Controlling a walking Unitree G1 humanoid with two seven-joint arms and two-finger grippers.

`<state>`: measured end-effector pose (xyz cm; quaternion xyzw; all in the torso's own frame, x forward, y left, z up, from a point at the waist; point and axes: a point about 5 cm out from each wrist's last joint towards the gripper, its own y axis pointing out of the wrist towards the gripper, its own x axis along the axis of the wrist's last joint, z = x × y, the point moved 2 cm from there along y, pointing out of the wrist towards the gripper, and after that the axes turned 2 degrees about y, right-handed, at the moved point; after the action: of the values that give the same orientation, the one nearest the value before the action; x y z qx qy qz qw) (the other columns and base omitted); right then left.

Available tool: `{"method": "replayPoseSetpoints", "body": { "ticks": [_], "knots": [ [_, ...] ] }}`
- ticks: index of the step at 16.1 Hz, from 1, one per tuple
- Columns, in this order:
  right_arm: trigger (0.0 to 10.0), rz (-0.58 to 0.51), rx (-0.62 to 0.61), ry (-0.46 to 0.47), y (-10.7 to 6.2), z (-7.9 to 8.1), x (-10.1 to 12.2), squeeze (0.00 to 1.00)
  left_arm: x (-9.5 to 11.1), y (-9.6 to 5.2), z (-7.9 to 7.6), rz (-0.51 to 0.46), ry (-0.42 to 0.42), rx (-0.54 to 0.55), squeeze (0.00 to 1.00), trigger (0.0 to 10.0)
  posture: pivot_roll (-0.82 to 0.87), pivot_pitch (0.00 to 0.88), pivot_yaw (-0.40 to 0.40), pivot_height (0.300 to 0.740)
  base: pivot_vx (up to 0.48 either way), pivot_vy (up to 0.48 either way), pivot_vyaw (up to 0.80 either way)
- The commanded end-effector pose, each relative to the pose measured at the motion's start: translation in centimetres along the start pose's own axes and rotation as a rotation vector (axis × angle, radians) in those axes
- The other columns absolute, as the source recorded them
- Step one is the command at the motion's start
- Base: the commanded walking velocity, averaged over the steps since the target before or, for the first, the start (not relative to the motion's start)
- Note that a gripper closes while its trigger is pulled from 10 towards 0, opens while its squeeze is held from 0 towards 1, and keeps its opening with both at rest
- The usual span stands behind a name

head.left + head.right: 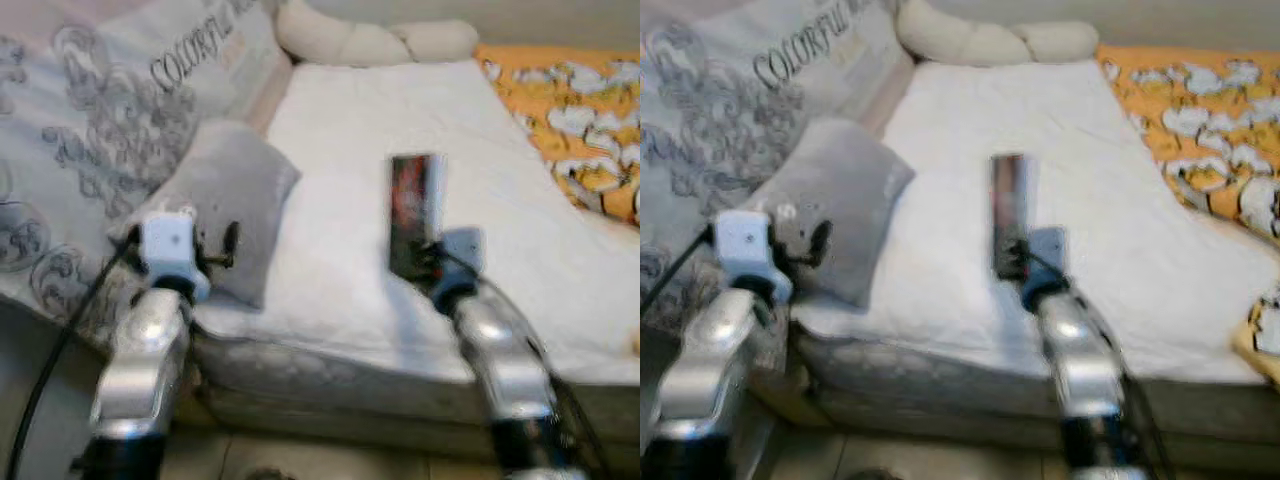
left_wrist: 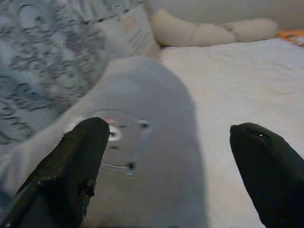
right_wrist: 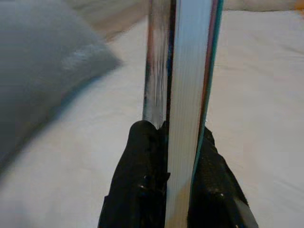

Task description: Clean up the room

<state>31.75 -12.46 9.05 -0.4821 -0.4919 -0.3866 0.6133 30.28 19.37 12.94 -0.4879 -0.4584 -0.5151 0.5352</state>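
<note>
From the head views, the right gripper (image 1: 432, 262) holds a book (image 1: 415, 212) upright over the white bed (image 1: 350, 180), at about 3 o'clock from picture centre; the left gripper (image 1: 215, 250) hovers at 9 o'clock beside a grey pillow (image 1: 225, 195), near a printed cushion (image 1: 130, 90). In the left wrist view the fingers (image 2: 71, 166) are spread wide, aimed at the grey pillow with nothing between them. In the right wrist view the fingers (image 3: 142, 175) pinch the book by its lower edge, pages facing the camera. The tidying looks midway at best: the book is lifted but not put away, the pillow untouched.
</note>
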Motion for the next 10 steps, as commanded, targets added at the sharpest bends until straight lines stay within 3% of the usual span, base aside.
{"method": "replayPoseSetpoints", "body": {
  "ticks": [1, 10],
  "knots": [
    [10.0, -0.056, -0.002, -0.016, -0.08, -0.40, 1.28, 0.00, 0.40, 0.06, -0.43, -0.013, 0.000, -0.013, 0.00, 10.0, 0.02, 0.000, 0.064, 0.740, 0.360, 0.000, 0.00],
    [10.0, -0.054, -0.002, -0.017, -0.12, -0.44, 1.11, 0.00, 0.29, -0.05, -0.67, -0.011, 0.008, -0.022, 0.00, 10.0, 0.01, 0.000, 0.066, 0.740, 0.356, 0.000, 0.00]
  ]
}}
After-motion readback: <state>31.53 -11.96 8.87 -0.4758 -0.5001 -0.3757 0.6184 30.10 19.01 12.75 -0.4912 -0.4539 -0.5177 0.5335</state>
